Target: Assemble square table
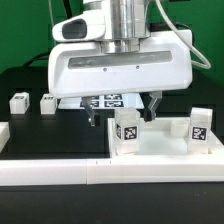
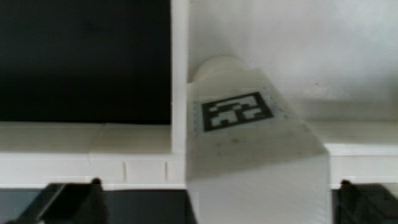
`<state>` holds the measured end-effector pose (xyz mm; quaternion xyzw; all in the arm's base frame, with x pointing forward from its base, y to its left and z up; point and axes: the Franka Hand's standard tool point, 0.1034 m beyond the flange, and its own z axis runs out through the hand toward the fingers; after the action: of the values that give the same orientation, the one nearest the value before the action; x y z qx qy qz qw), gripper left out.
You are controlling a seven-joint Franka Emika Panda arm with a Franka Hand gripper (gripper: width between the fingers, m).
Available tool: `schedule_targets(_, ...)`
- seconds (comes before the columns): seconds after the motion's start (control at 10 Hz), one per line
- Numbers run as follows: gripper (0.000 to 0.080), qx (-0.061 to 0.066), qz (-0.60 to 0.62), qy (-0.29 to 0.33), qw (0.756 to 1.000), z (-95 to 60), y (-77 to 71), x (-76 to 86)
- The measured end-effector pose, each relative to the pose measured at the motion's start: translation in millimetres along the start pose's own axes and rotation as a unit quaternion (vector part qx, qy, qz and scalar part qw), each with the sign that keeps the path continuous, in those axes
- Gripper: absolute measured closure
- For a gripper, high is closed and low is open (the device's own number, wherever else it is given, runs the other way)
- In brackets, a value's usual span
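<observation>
Between wide-open jaws, ungripped: upright leg (image 2: 237, 130) on square table top (image 1: 160, 148). Second leg (image 1: 198, 124) stands beyond one jaw. Well clear of jaws, loose on bench (image 1: 30, 135): one leg block (image 1: 18, 101), another (image 1: 46, 101). Roughly halfway done.

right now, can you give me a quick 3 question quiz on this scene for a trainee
1. True or false: the tool is open.
2. How many leg blocks lie loose at the exterior view's left?
3. How many legs stand upright on the table top: A none, B two, C four?
Key: 1 true; 2 two; 3 B.
</observation>
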<state>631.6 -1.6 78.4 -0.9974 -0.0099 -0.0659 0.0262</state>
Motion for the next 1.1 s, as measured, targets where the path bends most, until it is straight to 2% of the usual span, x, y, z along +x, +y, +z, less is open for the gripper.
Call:
schedule_targets(0.2, 0.0431, 0.001, 0.026, 0.0, 1.0, 0.1, 0.1, -0.1)
schedule_targets(0.3, 0.0431, 0.001, 0.07, 0.0, 0.998, 0.2, -0.4, -0.1)
schedule_targets(0.4, 0.0511, 0.001, 0.087, 0.0, 0.996, 0.4, -0.4, -0.2)
schedule_targets(0.8, 0.0511, 0.0, 0.231, -0.001, 0.973, 1.4, 0.7, -0.8)
schedule_targets(1.0, 0.0511, -0.009, 0.435, -0.017, 0.9, 1.0, 1.1, -4.0)
schedule_targets(1.1, 0.0509, -0.004, 0.531, -0.026, 0.847, 1.4, 1.5, -5.8)
